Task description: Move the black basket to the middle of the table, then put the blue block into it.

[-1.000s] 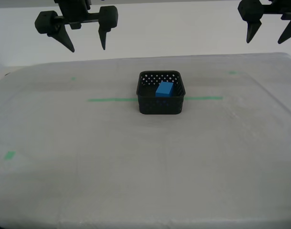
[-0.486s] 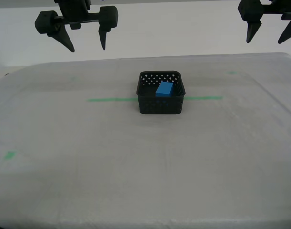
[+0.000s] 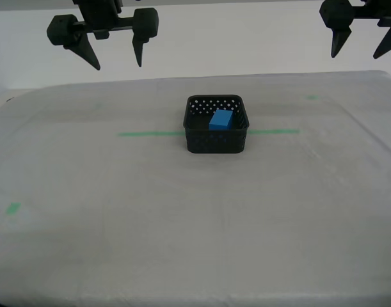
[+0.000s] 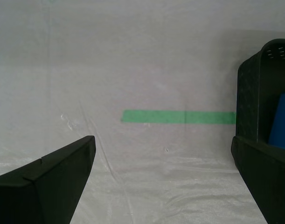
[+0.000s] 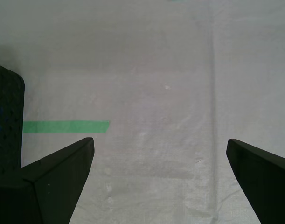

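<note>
A black basket [image 3: 216,125] sits at the centre of the exterior view, mid-table [image 3: 182,224] on the pale cloth, straddling a green tape line [image 3: 150,133]. A blue block [image 3: 221,119] lies inside it. My first gripper [image 3: 363,43], upper right of that frame, and my second gripper [image 3: 116,54], upper left, both hang high above the table, jaws spread and empty.

The black basket [image 3: 216,125] sits on the table [image 3: 182,224] near its middle, astride the tape line [image 3: 150,133], which runs out to the exterior view's left and right. The blue block [image 3: 221,119] lies inside the basket. A tape bit [image 3: 13,208] lies near the table's edge at the exterior view's left.
</note>
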Robot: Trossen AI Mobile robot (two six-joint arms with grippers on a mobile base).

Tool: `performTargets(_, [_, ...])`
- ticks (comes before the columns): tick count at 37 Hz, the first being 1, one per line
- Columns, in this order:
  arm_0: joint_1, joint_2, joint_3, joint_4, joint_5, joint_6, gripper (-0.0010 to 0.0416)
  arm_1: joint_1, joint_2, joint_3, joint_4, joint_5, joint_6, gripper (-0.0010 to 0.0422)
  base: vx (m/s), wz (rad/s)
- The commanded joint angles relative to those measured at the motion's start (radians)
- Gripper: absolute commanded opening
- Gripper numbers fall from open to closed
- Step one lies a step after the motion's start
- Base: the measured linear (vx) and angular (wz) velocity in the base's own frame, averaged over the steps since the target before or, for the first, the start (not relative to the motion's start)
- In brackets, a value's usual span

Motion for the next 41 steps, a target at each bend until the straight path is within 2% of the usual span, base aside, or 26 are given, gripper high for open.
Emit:
performTargets(1, [0.0, 0.0, 0.0, 0.0, -0.001, 0.0, 0.0399, 0.0, -0.001, 0.0, 0.0, -0.002, 0.002, 0.04, 0.0, 0.0])
performTargets(41, [0.0, 0.0, 0.0, 0.0, -0.001, 0.0, 0.0398, 0.0, -0.001, 0.0, 0.0, -0.002, 0.002, 0.04, 0.0, 0.0])
